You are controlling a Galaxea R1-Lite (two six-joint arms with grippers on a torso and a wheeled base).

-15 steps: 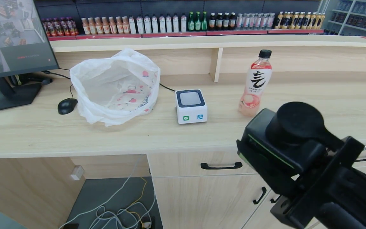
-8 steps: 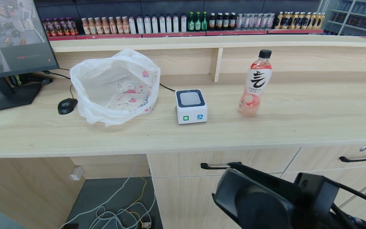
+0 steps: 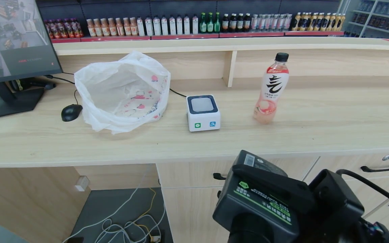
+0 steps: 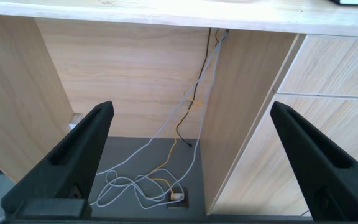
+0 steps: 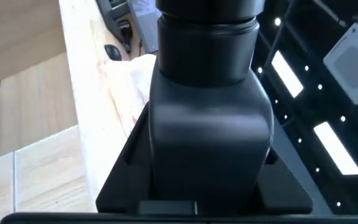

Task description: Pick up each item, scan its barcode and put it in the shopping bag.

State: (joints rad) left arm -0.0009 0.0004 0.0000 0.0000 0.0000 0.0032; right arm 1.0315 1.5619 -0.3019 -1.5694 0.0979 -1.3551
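Note:
A black container [image 3: 262, 199] with a green label and a barcode sticker on its upper end hangs in front of the counter's edge, low at the right. My right gripper [image 5: 207, 186] is shut on it, and the container [image 5: 207, 106] stands between the fingers. On the counter are a white shopping bag [image 3: 123, 94] with its mouth open, a white scanner box [image 3: 203, 111] and an upright pink drink bottle [image 3: 271, 89]. My left gripper [image 4: 191, 112] is open and holds nothing, just above counter height in front of the edge, facing the knee space.
A monitor [image 3: 8, 37] and a black mouse [image 3: 71, 112] sit left of the bag. A raised shelf [image 3: 230, 67] runs along the counter's back. Drawers with black handles [image 3: 379, 167] lie under the counter, and loose cables [image 4: 160, 180] on the floor.
The right arm drew the black container back toward me from in front of the pink bottle, then turned it so the label and barcode face up.

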